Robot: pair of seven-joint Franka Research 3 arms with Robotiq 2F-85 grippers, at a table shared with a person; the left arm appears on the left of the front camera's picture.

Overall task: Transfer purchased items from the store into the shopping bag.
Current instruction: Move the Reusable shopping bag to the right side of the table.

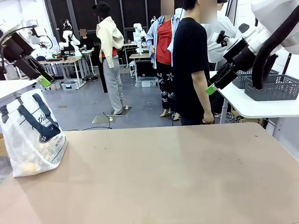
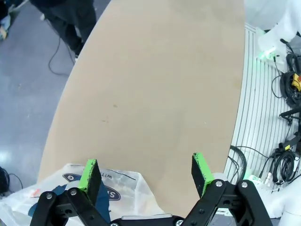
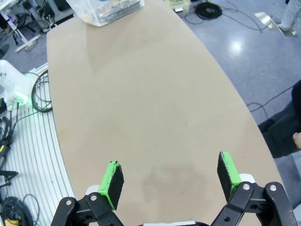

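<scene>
Bare worktop [image 1: 187,177] lies nearest you. Shopping bag [image 1: 32,140] sits at its left edge, goods apparently inside; left end effector [image 2: 146,172] above the bag and right end effector [image 3: 169,179] hang apart, empty.

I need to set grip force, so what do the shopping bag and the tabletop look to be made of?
The shopping bag: thin translucent plastic film, slightly glossy and crinkled, with contents showing through; its navy handles look like woven strap, though that's uncertain. The tabletop: matte tan board, smooth and lightly scuffed, possibly laminate or fibreboard.
</scene>
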